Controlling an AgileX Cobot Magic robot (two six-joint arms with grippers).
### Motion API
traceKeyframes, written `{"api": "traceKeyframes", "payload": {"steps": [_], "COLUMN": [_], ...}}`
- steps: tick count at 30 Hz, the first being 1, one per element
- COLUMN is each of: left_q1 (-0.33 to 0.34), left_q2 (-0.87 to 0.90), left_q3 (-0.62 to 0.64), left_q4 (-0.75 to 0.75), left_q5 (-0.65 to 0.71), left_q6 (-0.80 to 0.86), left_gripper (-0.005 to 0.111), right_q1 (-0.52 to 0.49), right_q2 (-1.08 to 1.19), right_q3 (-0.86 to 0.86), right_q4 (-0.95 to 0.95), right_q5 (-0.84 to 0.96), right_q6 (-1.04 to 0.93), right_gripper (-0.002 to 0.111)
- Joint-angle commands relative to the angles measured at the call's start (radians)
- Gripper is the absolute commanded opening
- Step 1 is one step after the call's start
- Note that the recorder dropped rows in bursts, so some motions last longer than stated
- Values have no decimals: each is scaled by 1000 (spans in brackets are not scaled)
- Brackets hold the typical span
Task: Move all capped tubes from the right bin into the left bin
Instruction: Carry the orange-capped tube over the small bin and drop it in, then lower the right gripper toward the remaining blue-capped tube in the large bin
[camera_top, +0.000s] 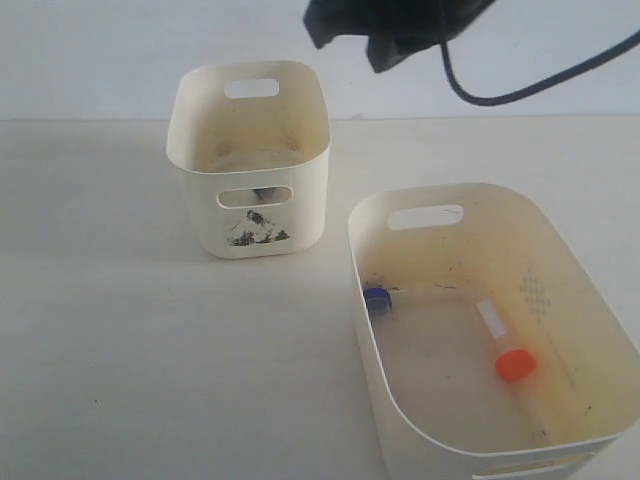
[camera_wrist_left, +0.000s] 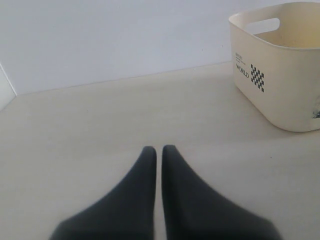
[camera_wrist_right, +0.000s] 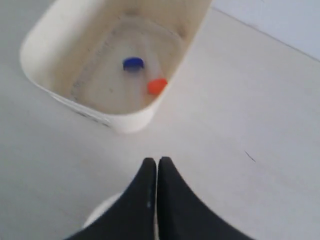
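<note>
The right bin (camera_top: 600, 330), wide and low, holds two capped tubes. One with a blue cap (camera_top: 377, 297) lies against its left wall, and one with an orange-red cap (camera_top: 514, 363) lies near the middle. The left bin (camera_top: 200, 135) stands tall behind it on the left. In the right wrist view it (camera_wrist_right: 45, 40) shows a blue cap (camera_wrist_right: 133, 63) and an orange-red cap (camera_wrist_right: 156, 85) on its floor. My right gripper (camera_wrist_right: 157, 161) is shut and empty, high over the table beside that bin. My left gripper (camera_wrist_left: 159, 149) is shut and empty, low over bare table, with the left bin (camera_wrist_left: 280, 85) off to one side.
A dark arm part with a black cable (camera_top: 400, 25) hangs at the top of the exterior view, high over the table. A pale wall (camera_top: 100, 50) closes the table's far edge. A rounded white shape (camera_wrist_right: 100, 212) shows under the right gripper's fingers.
</note>
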Motion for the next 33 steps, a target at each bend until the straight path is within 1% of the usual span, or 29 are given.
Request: {"api": "traceKeyframes", "payload": {"steps": [1,5,12,14,18,19,23,25,27,33], "left_q1": [1,1,1,1,1,1,1,1,1,1], "left_q2": [-3,-3,-3,-3,-3,-3,-3,-3,-3,-3], "left_q3": [-4,-4,-4,-4,-4,-4,-4,-4,-4,-4], "left_q4": [-1,-1,-1,-1,-1,-1,-1,-1,-1,-1], "left_q5": [-8,-8,-8,-8,-8,-8,-8,-8,-8,-8], "left_q6": [-12,-12,-12,-12,-12,-12,-12,-12,-12,-12], "left_gripper": [4,4,4,4,4,4,4,4,4,4], "right_q1": [-1,-1,-1,-1,-1,-1,-1,-1,-1,-1], "right_q2": [-68,-125,-243,-286,-356,-366,-359,-335,-301,-212], "right_q3": [-5,-5,16,69,259,319,539,618,647,645], "right_q4": [-144,-241,-217,-186,-100,-71,83,132,158,214], "right_q5": [166,284,284,284,284,269,-24,-112,-138,-150], "right_q6": [22,76,127,153,202,212,224,222,222,214], "right_gripper": [0,0,0,0,0,0,0,0,0,0]}}
